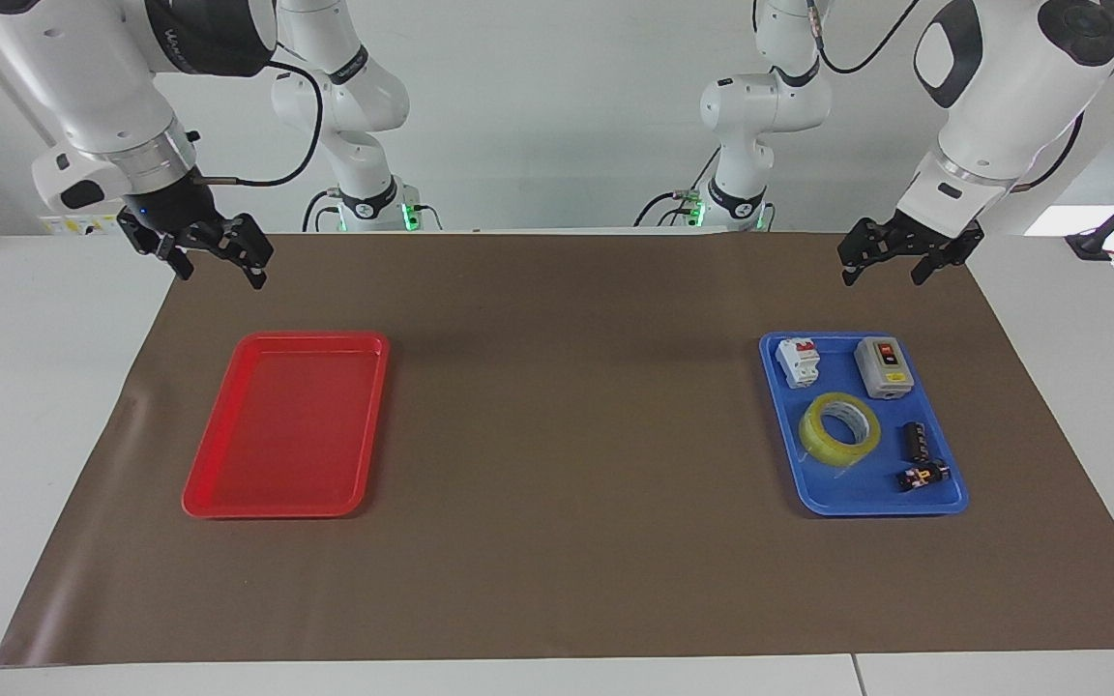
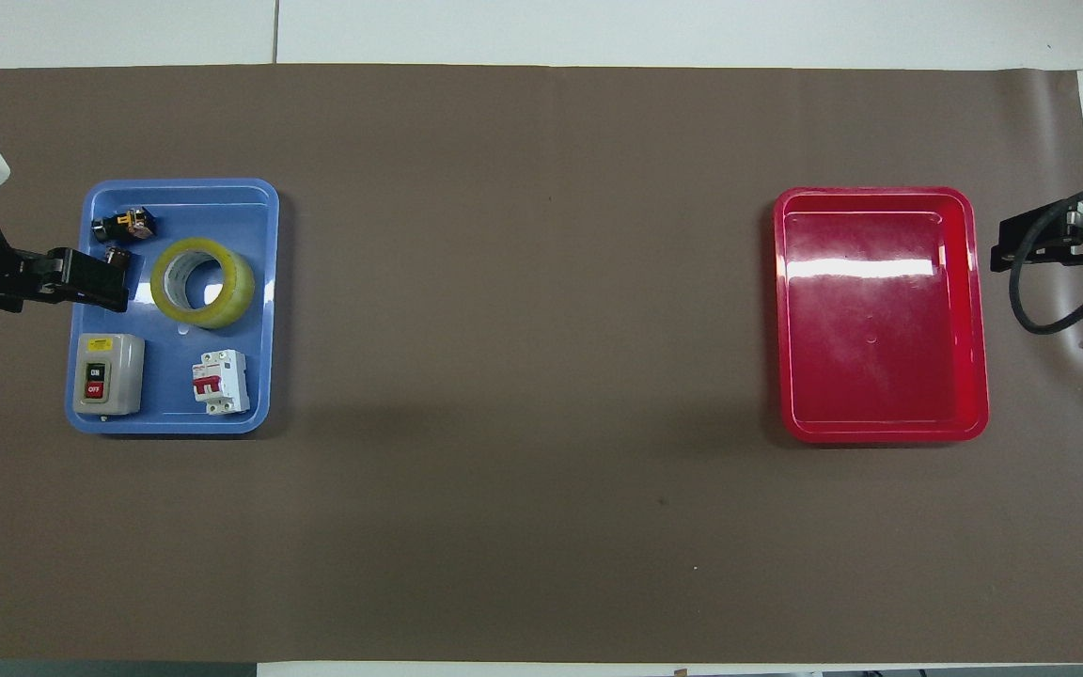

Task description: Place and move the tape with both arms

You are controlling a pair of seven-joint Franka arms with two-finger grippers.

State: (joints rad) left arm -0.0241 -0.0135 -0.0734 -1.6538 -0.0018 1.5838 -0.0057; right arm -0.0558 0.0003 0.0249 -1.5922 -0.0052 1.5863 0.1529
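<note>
Step in hand, I'd say: left pincer (image 1: 878,261) drops onto the tape (image 1: 840,429), which lies flat mid blue tray (image 1: 944,498), switch box (image 1: 883,367) at its 1 o'clock in the facing view. Straddle one ring wall, avoid the black cylinder (image 1: 915,441). Both pincers spread, holding nothing; right pincer (image 1: 219,263) waits above the worktop (image 1: 567,387) near the red tray (image 1: 277,507).

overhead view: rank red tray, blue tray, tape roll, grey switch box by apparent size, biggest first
1. Red tray
2. Blue tray, close to the red one but slightly smaller
3. Tape roll
4. Grey switch box, near the tape's size, so the last two are uncertain
</note>
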